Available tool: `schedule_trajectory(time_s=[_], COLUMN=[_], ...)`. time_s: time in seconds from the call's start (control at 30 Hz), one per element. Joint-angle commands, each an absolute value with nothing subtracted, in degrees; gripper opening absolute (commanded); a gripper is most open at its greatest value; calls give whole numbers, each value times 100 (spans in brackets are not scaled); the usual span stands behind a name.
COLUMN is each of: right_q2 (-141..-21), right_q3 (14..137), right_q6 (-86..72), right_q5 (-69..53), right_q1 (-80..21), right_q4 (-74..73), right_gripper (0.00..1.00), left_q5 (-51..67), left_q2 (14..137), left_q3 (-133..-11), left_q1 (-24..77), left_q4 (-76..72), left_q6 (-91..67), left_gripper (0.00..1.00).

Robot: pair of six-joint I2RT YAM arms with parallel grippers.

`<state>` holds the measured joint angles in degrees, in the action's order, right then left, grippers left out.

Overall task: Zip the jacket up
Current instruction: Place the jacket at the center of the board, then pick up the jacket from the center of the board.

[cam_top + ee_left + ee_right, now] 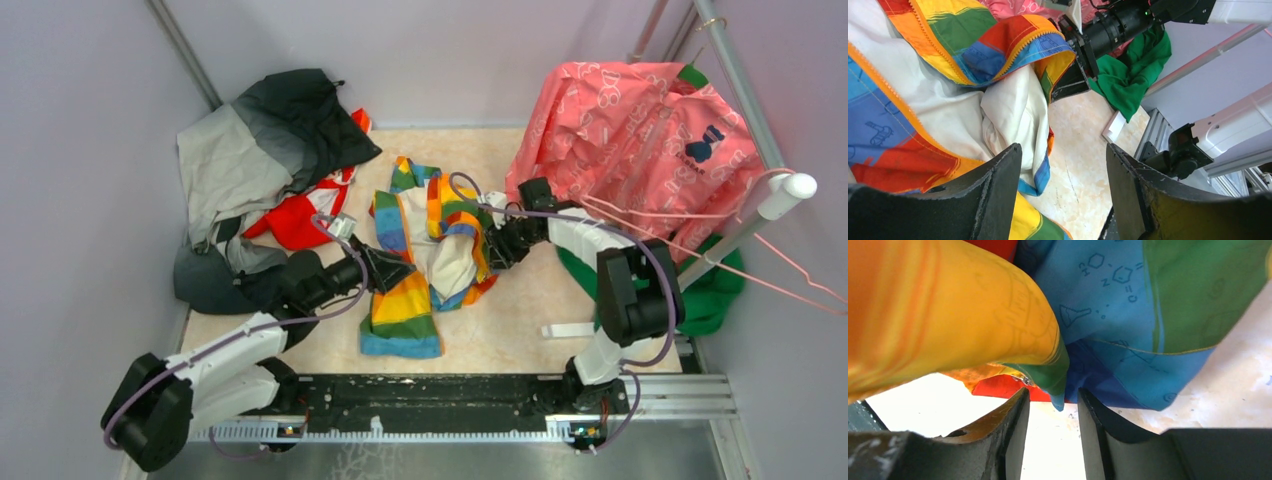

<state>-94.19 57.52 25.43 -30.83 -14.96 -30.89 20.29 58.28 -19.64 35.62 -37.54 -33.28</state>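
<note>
The rainbow-striped jacket [425,250] lies crumpled mid-table, pale lining up, and fills the left wrist view [948,70] with orange zipper teeth [895,97] along its edge. My left gripper [385,270] sits at the jacket's left side. Its jaws [1063,165] stand open over bare table and hem, holding nothing. My right gripper [492,245] is at the jacket's right edge. Its jaws [1052,402] are parted, with a green-blue fabric corner [1058,390] hanging loose at the fingertips. A small metal zipper piece [1022,380] shows beside the left finger.
A grey-and-black jacket [260,150] and a red garment [300,220] are heaped at the back left. A pink patterned garment [630,120] hangs at the back right by a white pole [750,220]. Green cloth [715,290] lies beneath. The metal rail [450,400] runs along the near edge.
</note>
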Motion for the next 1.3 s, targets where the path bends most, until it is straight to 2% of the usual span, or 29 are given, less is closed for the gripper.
schedule_trajectory(time_s=[0.0, 0.23, 0.5, 0.67, 0.73, 0.83, 0.87, 0.97, 1.0, 1.07, 1.2, 1.27], right_q2=[-8753, -8375, -7431, -6737, -6544, -6405, -6418, -6550, -6595, -6648, -6654, -6656], right_q3=[5787, 5548, 5079, 4814, 4639, 4300, 4254, 4219, 4219, 4235, 4219, 4203], right_q6=[2575, 2790, 3627, 4764, 5295, 6237, 6360, 5942, 5726, 5442, 5048, 4996], right_q5=[-3252, -3521, -4100, -5124, -5677, -6563, -6563, -6160, -5985, -5728, -5553, -5565], right_q1=[-1399, -1290, -1239, -1239, -1239, -1322, -1440, -1993, -2169, -2430, -2548, -2553], right_q4=[-2946, -3059, -3451, -4172, -4409, -4725, -4758, -4399, -4170, -3939, -3691, -3659], right_gripper=[43, 56, 58, 58, 58, 72, 73, 72, 71, 71, 71, 71], left_q5=[1868, 1882, 1893, 2122, 2049, 1360, 980, -300, -638, -1083, -1391, -1503], left_q2=[5275, 4654, 4086, 4102, 4254, 4571, 4719, 5319, 5582, 6161, 7000, 7350], left_q3=[-1784, -1584, -1699, -1807, -1942, -2225, -2382, -3092, -3322, -3714, -3977, -4104], left_q1=[3543, 3549, 3549, 3626, 3787, 4415, 4717, 5712, 5928, 6151, 6316, 6331], left_q4=[-3180, -2752, -1457, -731, -329, 254, 459, 1173, 1500, 2188, 2460, 2439], left_q6=[-3493, -3592, -3857, -3992, -4035, -4124, -4153, -4535, -4727, -5138, -5515, -5556], left_gripper=[69, 70, 72, 64, 63, 63, 64, 68, 80, 85, 86, 81])
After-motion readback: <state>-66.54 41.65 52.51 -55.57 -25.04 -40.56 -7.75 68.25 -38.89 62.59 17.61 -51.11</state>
